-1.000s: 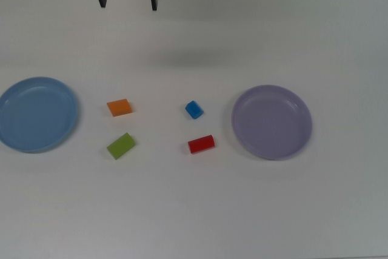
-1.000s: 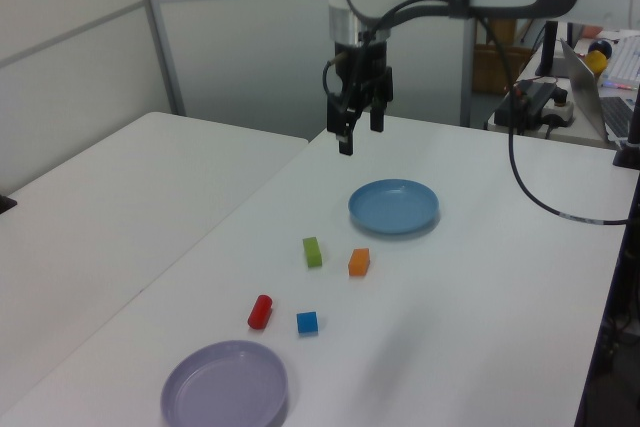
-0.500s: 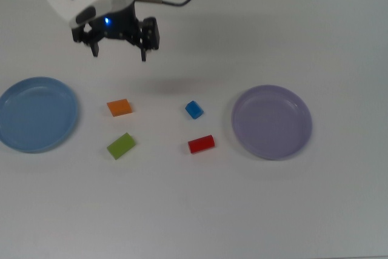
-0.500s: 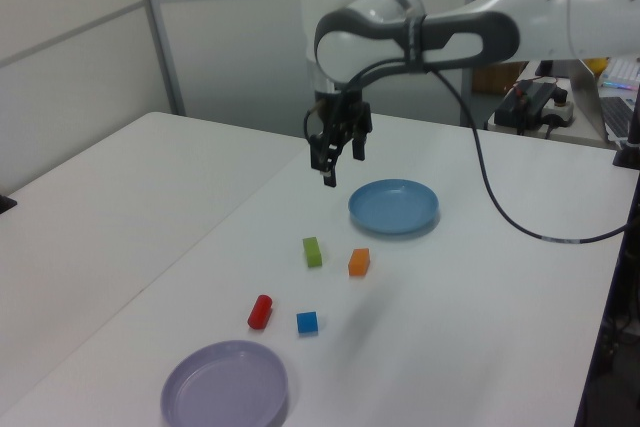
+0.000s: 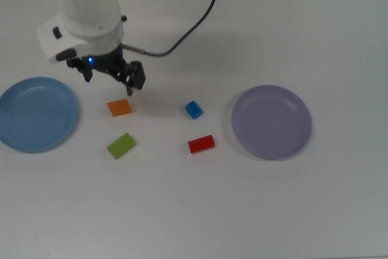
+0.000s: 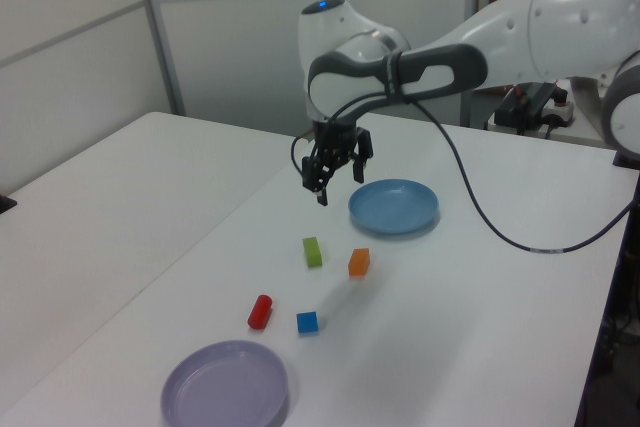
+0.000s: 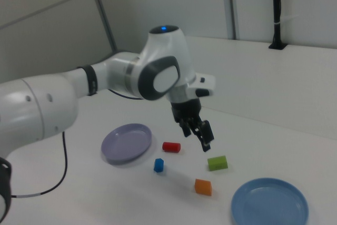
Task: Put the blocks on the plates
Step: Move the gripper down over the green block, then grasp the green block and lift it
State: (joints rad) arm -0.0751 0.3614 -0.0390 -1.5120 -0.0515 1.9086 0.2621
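All the blocks lie loose on the white table between the two plates. In the top view, the orange slab (image 5: 119, 107) and lime-green bar (image 5: 121, 145) lie near the light blue plate (image 5: 36, 113). The small blue cube (image 5: 194, 110) and red cylinder (image 5: 200, 144) lie near the lavender plate (image 5: 271, 122). Both plates hold nothing. My gripper (image 5: 109, 83) is open and empty. It hovers above the table just beyond the orange slab (image 6: 359, 262), between it and the blue plate's (image 6: 393, 206) far side. The right view shows the gripper (image 7: 197, 138) well above the green bar (image 7: 217, 163).
A black cable (image 5: 194, 22) trails from the arm across the table's far part in the top view. A second white table (image 6: 110, 197) adjoins on the left view's left. Desk clutter (image 6: 540, 102) stands beyond the table at the left view's right.
The arm has swung in from the top view's upper edge and come down toward the orange slab, fingers still apart. No block or plate has moved.
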